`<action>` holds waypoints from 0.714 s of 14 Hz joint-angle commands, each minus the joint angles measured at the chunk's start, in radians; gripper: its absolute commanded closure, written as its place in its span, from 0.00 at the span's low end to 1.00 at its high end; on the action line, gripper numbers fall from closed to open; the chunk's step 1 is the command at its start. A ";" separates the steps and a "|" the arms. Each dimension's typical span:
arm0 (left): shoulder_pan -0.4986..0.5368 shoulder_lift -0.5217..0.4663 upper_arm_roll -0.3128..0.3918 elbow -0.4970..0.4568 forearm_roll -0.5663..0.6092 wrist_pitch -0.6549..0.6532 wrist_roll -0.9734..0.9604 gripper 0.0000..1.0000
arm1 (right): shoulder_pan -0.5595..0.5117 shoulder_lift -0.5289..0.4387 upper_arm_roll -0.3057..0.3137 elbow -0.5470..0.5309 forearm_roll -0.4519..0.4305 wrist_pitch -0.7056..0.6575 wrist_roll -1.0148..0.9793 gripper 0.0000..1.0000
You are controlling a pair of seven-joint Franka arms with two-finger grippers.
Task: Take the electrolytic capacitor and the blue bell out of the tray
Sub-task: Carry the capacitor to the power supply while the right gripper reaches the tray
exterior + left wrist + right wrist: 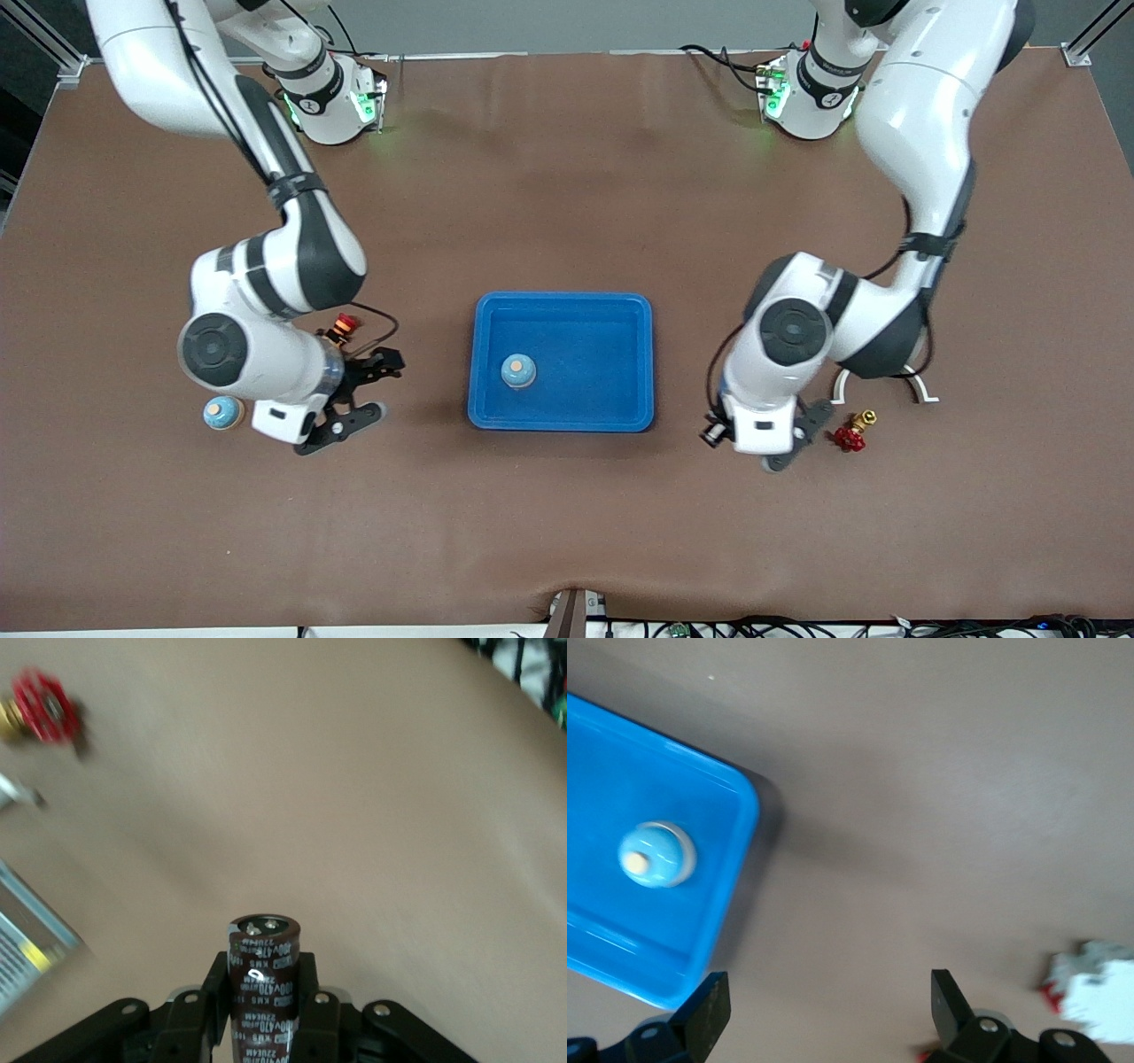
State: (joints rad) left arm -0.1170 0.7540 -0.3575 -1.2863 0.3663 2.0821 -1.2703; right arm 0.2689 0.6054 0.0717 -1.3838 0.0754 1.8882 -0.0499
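Observation:
My left gripper (787,450) is over the bare table toward the left arm's end of the blue tray (633,306). In the left wrist view it (264,1001) is shut on a dark brown capacitor (263,970) that stands up between the fingers. A light blue bell (518,370) with a cream-white button sits in the tray; it also shows in the right wrist view (656,855). My right gripper (376,388) is open and empty over the table beside the tray's other end, with its fingers (704,1014) spread wide.
A second blue bell (221,413) stands on the table by the right arm. A red-capped button (344,326) lies near that gripper. A red valve (850,434) and a white bracket (921,390) lie beside the left gripper.

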 commanded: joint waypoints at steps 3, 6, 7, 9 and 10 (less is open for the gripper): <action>0.108 -0.031 -0.006 -0.050 0.000 -0.010 0.195 1.00 | 0.101 -0.018 -0.007 -0.038 0.021 0.061 0.313 0.00; 0.174 -0.027 -0.006 -0.073 0.003 -0.010 0.285 1.00 | 0.150 0.005 -0.007 -0.043 0.021 0.141 0.458 0.00; 0.187 -0.024 -0.005 -0.083 0.011 -0.008 0.289 1.00 | 0.154 0.023 -0.007 -0.043 0.021 0.167 0.466 0.00; 0.232 -0.021 0.002 -0.088 0.014 -0.008 0.340 1.00 | 0.162 0.046 -0.007 -0.043 0.023 0.219 0.476 0.00; 0.264 -0.018 0.002 -0.088 0.014 -0.005 0.388 1.00 | 0.173 0.062 -0.007 -0.043 0.023 0.247 0.482 0.00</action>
State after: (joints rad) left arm 0.0957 0.7530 -0.3496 -1.3522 0.3672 2.0780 -0.9482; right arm 0.4273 0.6429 0.0720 -1.4280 0.0828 2.0930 0.4084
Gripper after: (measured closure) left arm 0.670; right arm 0.000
